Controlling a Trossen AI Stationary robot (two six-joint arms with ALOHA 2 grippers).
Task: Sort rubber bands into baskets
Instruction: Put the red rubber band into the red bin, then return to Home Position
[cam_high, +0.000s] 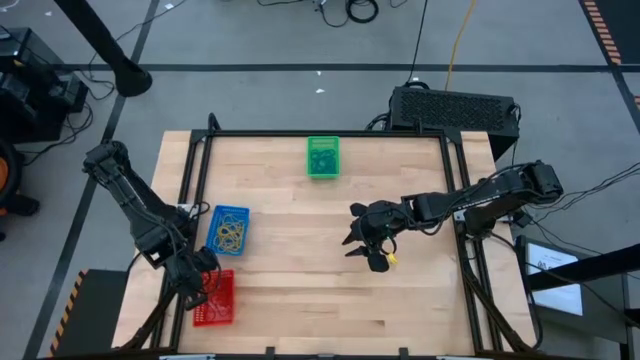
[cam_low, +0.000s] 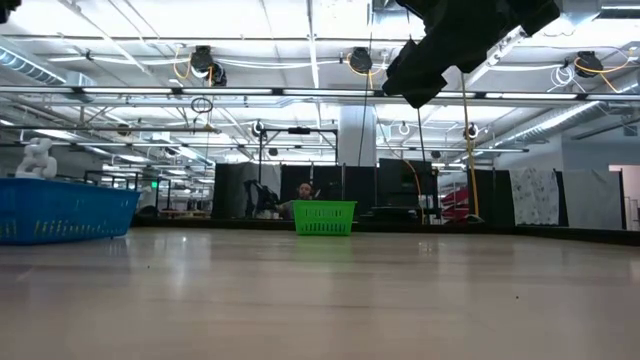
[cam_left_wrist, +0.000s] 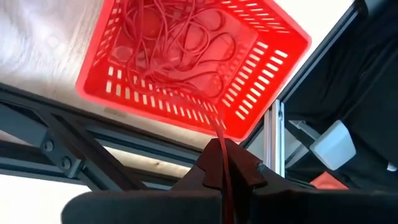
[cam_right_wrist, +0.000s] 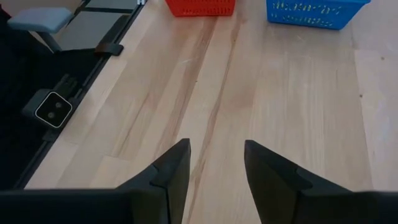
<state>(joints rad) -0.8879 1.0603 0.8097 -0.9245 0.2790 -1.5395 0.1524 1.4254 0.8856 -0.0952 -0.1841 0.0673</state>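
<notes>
Left wrist view: the left gripper (cam_left_wrist: 225, 163) pinches a thin red rubber band (cam_left_wrist: 219, 134) just short of the red mesh basket (cam_left_wrist: 261, 50); limp, light, best nipped mid-strand. Right gripper (cam_right_wrist: 216, 163) gapes empty.

No readable text in view

We are finding no words, labels, brand marks, numbers or signs that we can make out on anything here. Beside the table (cam_high: 330, 250), off its right edge, a white sheet (cam_high: 556, 270) is lying on a dark case, and whatever is printed on it is too small for us to read.
</notes>
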